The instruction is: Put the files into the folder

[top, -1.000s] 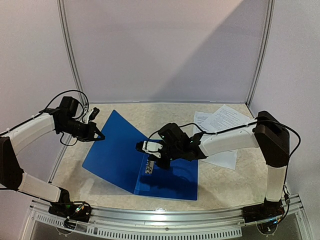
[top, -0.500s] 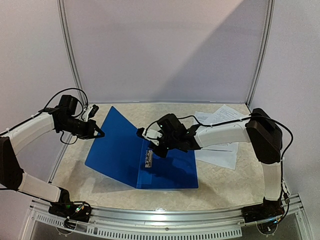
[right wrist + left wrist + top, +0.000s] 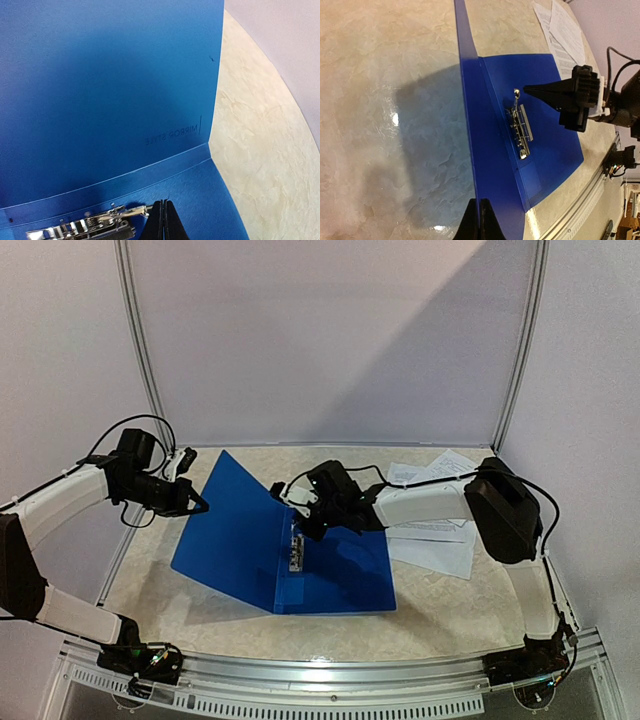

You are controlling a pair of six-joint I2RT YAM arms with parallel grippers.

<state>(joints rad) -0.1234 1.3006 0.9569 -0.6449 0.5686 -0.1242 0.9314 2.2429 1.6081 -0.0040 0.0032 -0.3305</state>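
Since a second ago my right claw (image 3: 526, 89) has slid toward the far edge, fingers together, tip beside the clip (image 3: 521, 130). My left claw (image 3: 479, 215) pinches the raised cover of the folder (image 3: 340, 580), at its outer edge. Papers (image 3: 445, 477) lie untouched at the far right corner; none filed yet.

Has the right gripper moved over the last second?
Yes. The right gripper has shifted toward the far edge of the table, from beside the clip of the folder to its far end.
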